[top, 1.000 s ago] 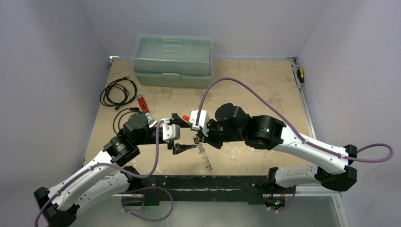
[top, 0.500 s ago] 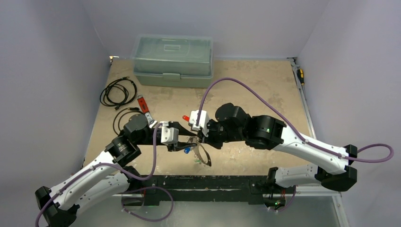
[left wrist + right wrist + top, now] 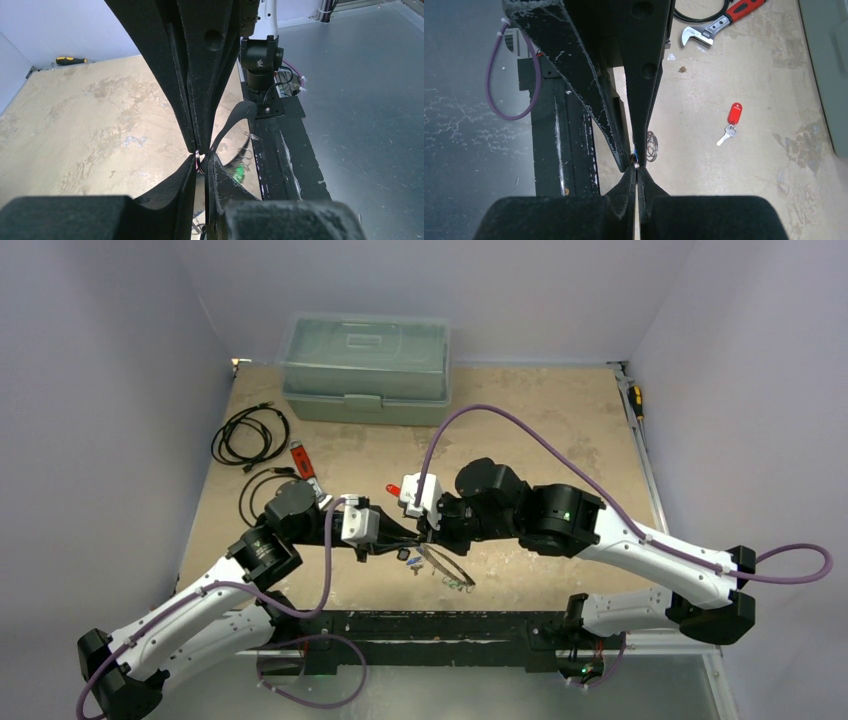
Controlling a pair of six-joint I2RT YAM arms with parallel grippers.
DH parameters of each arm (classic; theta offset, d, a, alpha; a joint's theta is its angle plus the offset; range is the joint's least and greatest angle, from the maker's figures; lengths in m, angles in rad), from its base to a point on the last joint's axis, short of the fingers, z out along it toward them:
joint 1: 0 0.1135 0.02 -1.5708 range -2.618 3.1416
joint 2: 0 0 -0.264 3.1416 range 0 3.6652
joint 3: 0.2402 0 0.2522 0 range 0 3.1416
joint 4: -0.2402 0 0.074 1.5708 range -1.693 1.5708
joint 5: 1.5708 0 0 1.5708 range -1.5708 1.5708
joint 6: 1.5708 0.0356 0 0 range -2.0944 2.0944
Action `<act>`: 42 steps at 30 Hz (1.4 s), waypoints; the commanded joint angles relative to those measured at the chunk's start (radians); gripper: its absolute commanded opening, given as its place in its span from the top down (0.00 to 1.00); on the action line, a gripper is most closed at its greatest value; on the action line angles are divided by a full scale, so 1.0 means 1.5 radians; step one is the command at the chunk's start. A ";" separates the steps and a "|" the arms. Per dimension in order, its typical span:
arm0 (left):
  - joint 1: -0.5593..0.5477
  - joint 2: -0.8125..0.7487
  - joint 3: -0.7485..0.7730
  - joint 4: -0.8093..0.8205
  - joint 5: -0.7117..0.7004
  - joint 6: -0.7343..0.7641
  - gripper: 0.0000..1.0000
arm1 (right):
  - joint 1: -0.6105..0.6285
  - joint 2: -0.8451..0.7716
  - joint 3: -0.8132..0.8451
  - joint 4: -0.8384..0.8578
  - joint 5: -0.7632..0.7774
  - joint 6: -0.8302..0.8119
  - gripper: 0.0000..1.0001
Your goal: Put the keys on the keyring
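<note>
While the left gripper (image 3: 199, 162) and right gripper (image 3: 636, 167) each clamp the keyring (image 3: 446, 570) tip to tip, a green key (image 3: 240, 172) seems threaded; the red key (image 3: 732, 120) lies loose on the table (image 3: 560, 420).

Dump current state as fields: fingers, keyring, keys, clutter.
left fingers: shut on keyring
right fingers: shut on keyring, facing the left fingers
keyring: held off the table between both arms
blue and green keys: dangling by the keyring
red key: loose on the table
clutter: wrench, far left
</note>
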 commanded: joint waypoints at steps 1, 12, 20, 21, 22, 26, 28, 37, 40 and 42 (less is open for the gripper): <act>-0.001 -0.003 -0.010 0.034 0.024 -0.009 0.95 | 0.006 -0.019 -0.004 0.073 -0.043 -0.009 1.00; -0.001 -0.049 -0.020 0.037 0.006 -0.003 1.00 | 0.007 -0.065 -0.071 0.197 -0.080 0.007 0.96; -0.001 -0.114 -0.040 0.072 -0.018 -0.016 1.00 | 0.006 -0.166 -0.146 0.315 -0.074 0.049 0.55; -0.001 -0.120 -0.042 0.078 -0.022 -0.019 1.00 | 0.006 -0.180 -0.157 0.328 -0.069 0.055 0.54; -0.001 -0.127 -0.045 0.084 -0.025 -0.023 1.00 | 0.006 -0.192 -0.167 0.338 -0.067 0.059 0.54; 0.001 -0.153 -0.054 0.115 -0.045 -0.042 1.00 | 0.006 -0.219 -0.204 0.372 -0.064 0.077 0.54; 0.001 -0.169 -0.063 0.135 -0.050 -0.052 1.00 | 0.006 -0.221 -0.222 0.394 -0.071 0.082 0.55; 0.010 -0.199 -0.091 0.222 -0.056 -0.103 1.00 | 0.006 -0.195 -0.272 0.504 -0.091 0.092 0.59; 0.014 -0.209 -0.100 0.247 -0.065 -0.139 1.00 | 0.006 -0.193 -0.285 0.547 -0.089 0.095 0.62; 0.017 -0.214 -0.104 0.255 -0.071 -0.146 1.00 | 0.006 -0.191 -0.292 0.569 -0.097 0.100 0.64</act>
